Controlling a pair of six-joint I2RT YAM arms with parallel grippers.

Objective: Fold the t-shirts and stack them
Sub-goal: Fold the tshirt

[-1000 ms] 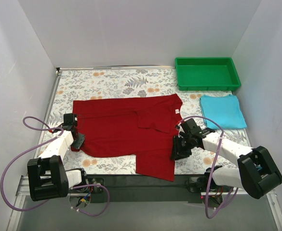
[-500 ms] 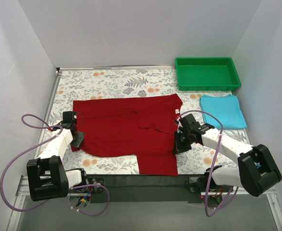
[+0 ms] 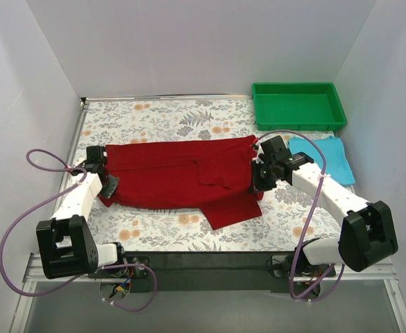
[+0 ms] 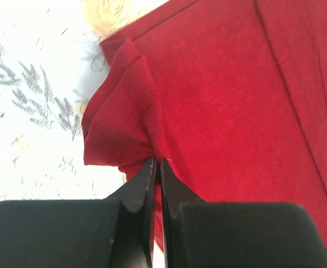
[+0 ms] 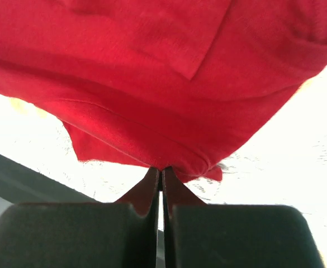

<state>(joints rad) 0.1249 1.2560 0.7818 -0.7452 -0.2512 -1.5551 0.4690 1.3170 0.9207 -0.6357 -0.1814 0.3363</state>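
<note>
white-walled booth over a floral tablecloth point(image 3: 161, 118). across its middle, the dark red t-shirt point(image 3: 175, 180), near edge raised off the cloth. pinched tight at 9 o'clock by the left gripper point(image 3: 108, 186), at 3 o'clock by the right gripper point(image 3: 257, 183), both clenched on red fabric. at 2 o'clock, just below the green tray point(image 3: 298, 126), the folded blue t-shirt point(image 3: 331, 163). likely mid-fold: first lengthwise fold of the red one. next, probably: carry both pinched ends toward 12 o'clock together, level, then lay flat and let go.
</note>
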